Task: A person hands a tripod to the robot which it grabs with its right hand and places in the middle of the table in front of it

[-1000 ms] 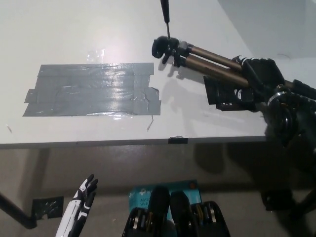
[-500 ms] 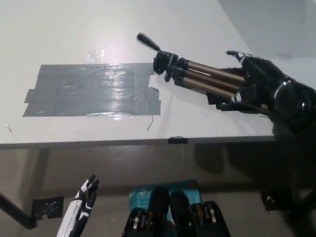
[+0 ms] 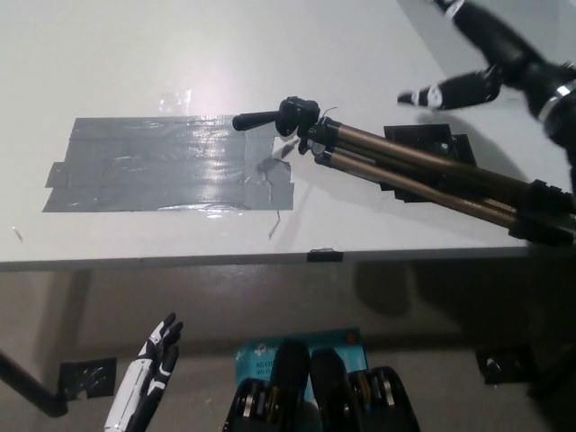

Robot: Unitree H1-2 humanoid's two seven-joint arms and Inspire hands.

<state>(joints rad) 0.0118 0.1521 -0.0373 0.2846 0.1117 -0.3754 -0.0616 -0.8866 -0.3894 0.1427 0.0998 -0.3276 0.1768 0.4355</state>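
Bronze-legged tripod (image 3: 396,151) lies on the white table (image 3: 360,54), its head at the upper right corner of the grey tape patch (image 3: 166,162); the black handle reaches over the patch's right edge and the legs run away to the patch's right, over the table to the picture's edge. You'll find the black right hand (image 3: 513,67) up beyond the patch's far right, fingers spread wide, holding nothing and clear of the tripod. White left hand (image 3: 153,360) rests below the patch, under the table's near edge, fingers loosely apart and empty.
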